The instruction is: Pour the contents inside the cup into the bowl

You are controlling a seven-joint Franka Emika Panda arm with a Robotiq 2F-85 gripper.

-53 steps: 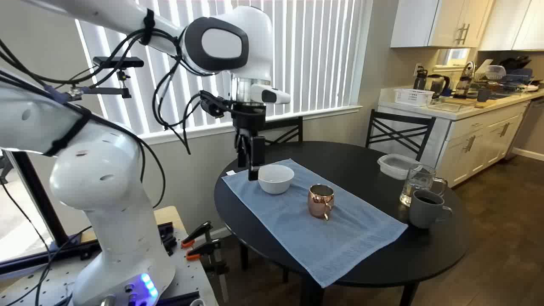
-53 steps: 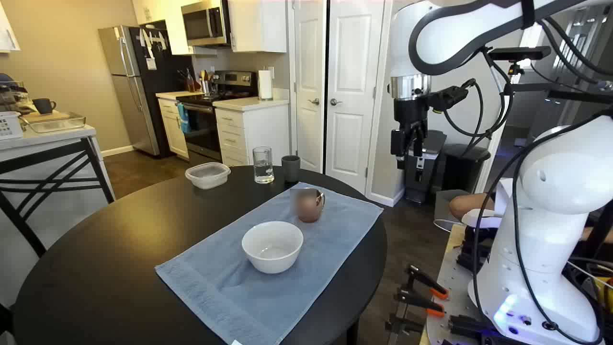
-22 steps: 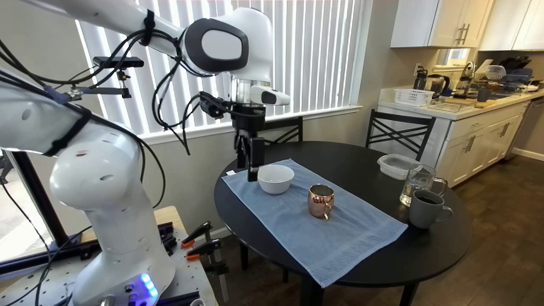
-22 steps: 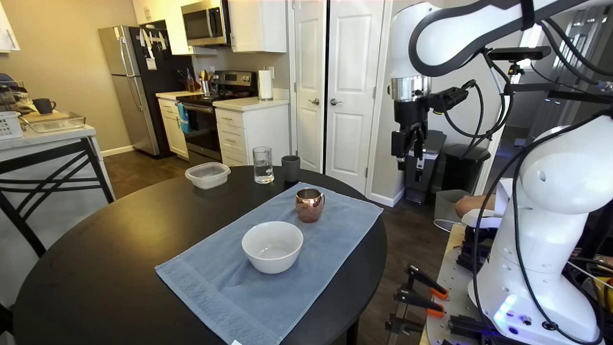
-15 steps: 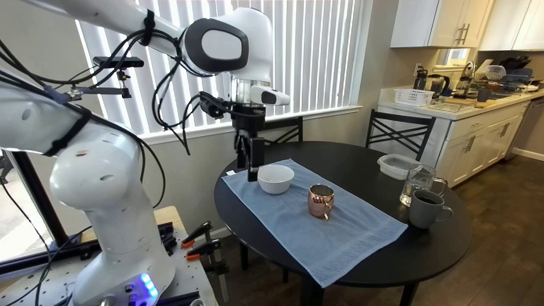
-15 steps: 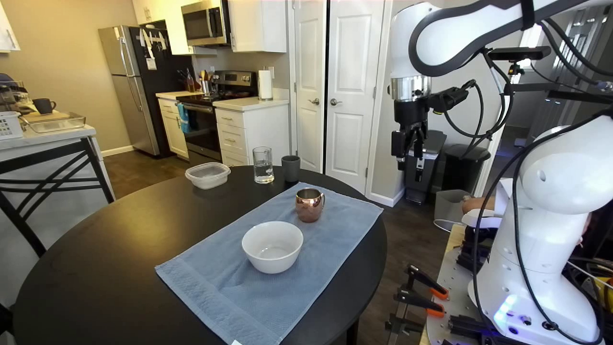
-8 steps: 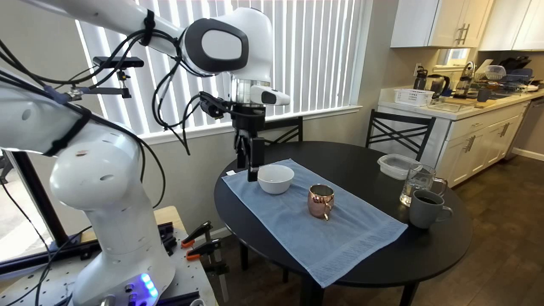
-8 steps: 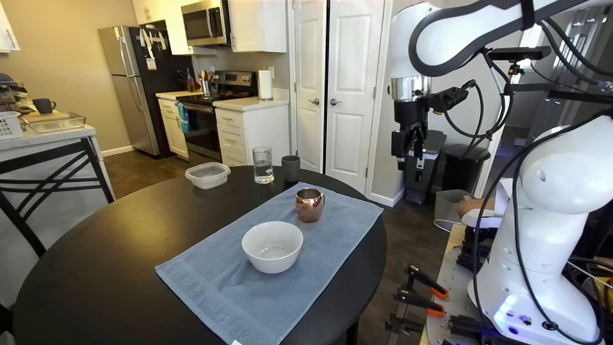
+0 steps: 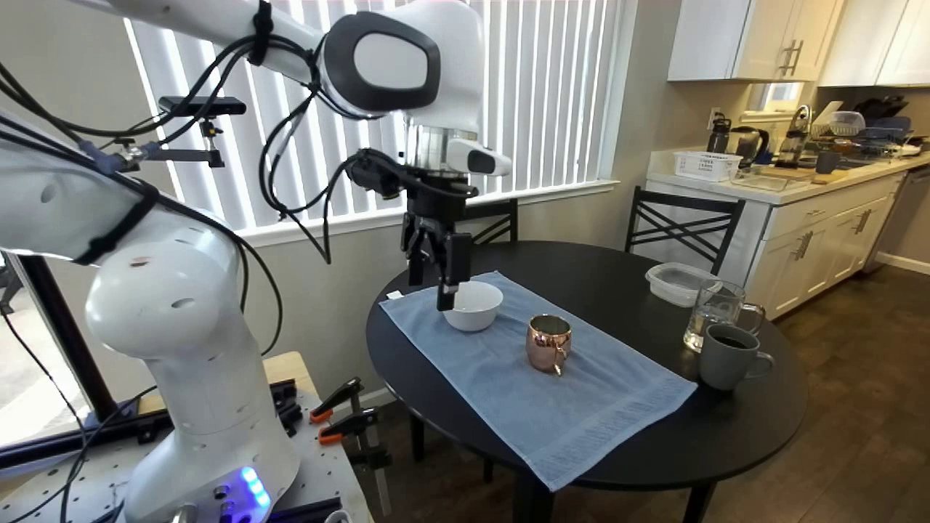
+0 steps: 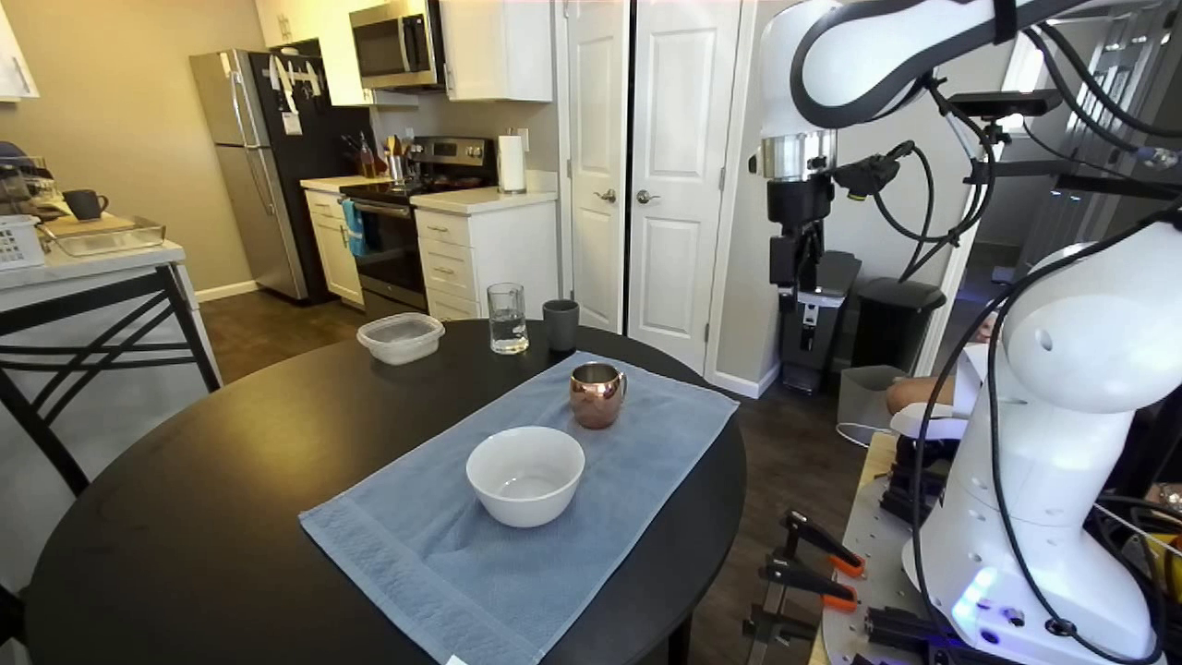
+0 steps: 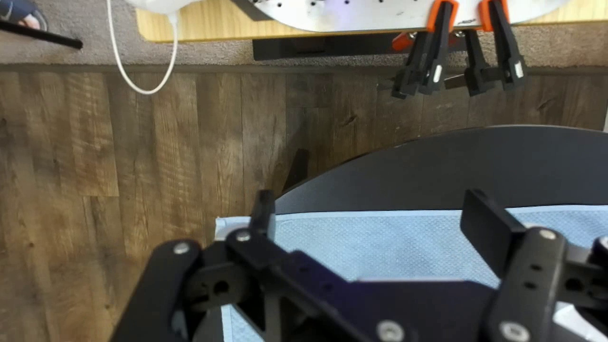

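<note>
The copper cup (image 9: 546, 347) stands upright on the blue towel, with its handle on one side; it also shows in an exterior view (image 10: 597, 397). What it holds cannot be made out. The white bowl (image 9: 479, 311) stands on the same towel, apart from the cup, and also shows in an exterior view (image 10: 524, 494). My gripper (image 9: 431, 289) points down in the air, away from the cup, and partly overlaps the bowl in that view. In the wrist view the gripper (image 11: 370, 204) has its fingers wide apart with nothing between them. The cup is not visible there.
The blue towel (image 9: 581, 428) lies on the round black table (image 9: 734, 450). A grey mug (image 9: 726, 363), a glass mug of clear liquid (image 9: 701, 327) and a clear plastic container (image 9: 676, 287) stand on the table. Clamps (image 9: 341, 414) stick out from the robot's stand.
After staying almost still, the arm has shifted slightly right in both exterior views over the last half second, and the gripper has turned and tilted a little. Cup and bowl have not moved.
</note>
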